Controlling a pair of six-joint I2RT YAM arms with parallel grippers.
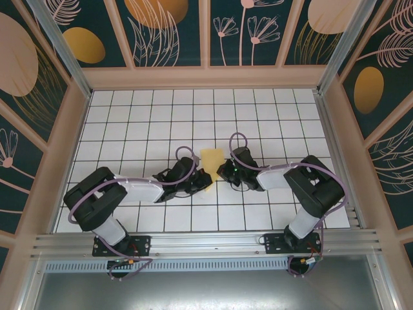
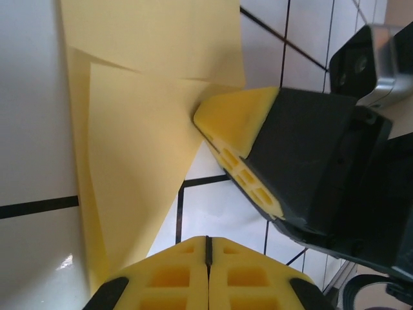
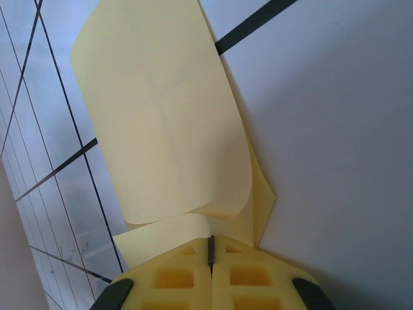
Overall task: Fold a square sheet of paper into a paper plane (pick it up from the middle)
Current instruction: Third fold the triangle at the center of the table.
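Clamping the square sheet of paper (image 3: 168, 123) mid-table (image 1: 161, 116), your right gripper (image 3: 210, 248) pinches its fold; left gripper (image 2: 208, 248) closed alongside.

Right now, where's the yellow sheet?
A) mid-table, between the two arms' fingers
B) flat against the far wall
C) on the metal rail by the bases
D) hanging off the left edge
A: the top view shows the yellow sheet in the middle of the tiled table. The left fingers and right fingers are both right up against it.
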